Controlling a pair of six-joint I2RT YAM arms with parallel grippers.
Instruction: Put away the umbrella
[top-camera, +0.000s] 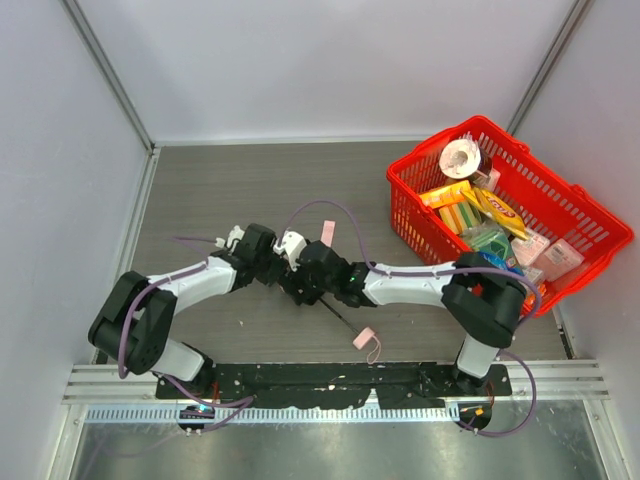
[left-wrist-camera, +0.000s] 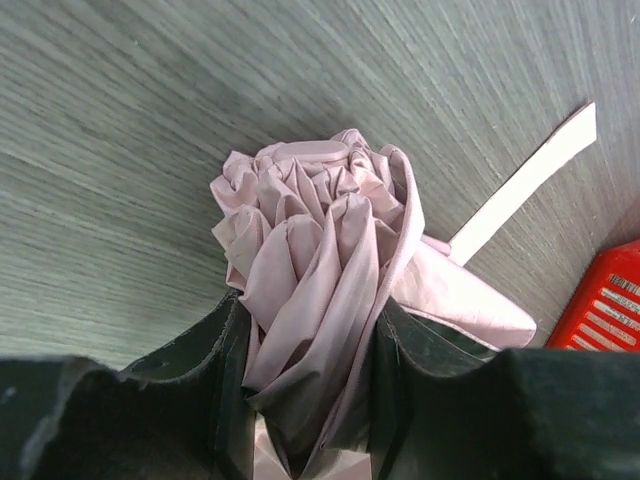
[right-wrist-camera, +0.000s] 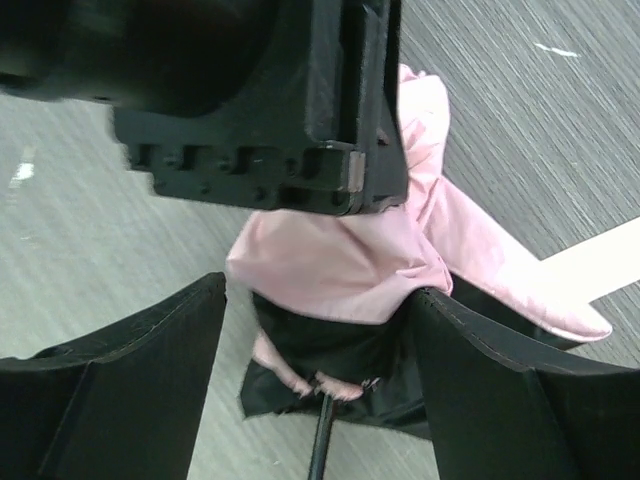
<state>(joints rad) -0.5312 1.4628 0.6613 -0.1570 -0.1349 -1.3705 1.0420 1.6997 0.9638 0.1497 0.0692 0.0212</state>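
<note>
The umbrella (left-wrist-camera: 310, 210) is a bunched pale pink fabric bundle, and my left gripper (left-wrist-camera: 310, 305) is shut on its folds just above the table. Its flat pink strap (left-wrist-camera: 530, 175) trails off to the right. In the right wrist view the fabric (right-wrist-camera: 340, 265) sits between the open jaws of my right gripper (right-wrist-camera: 318, 292), with a gap on the left side, and the thin black shaft (right-wrist-camera: 322, 445) runs toward the camera. From above, both grippers (top-camera: 281, 262) (top-camera: 305, 280) meet mid-table and hide the fabric. The shaft (top-camera: 338, 313) leads to the small pink handle (top-camera: 363, 338).
A red basket (top-camera: 408, 228) stands at the right rear, holding a tape roll (top-camera: 461, 157) and several coloured packets. Its corner (left-wrist-camera: 605, 310) shows in the left wrist view. White walls close in the table on three sides.
</note>
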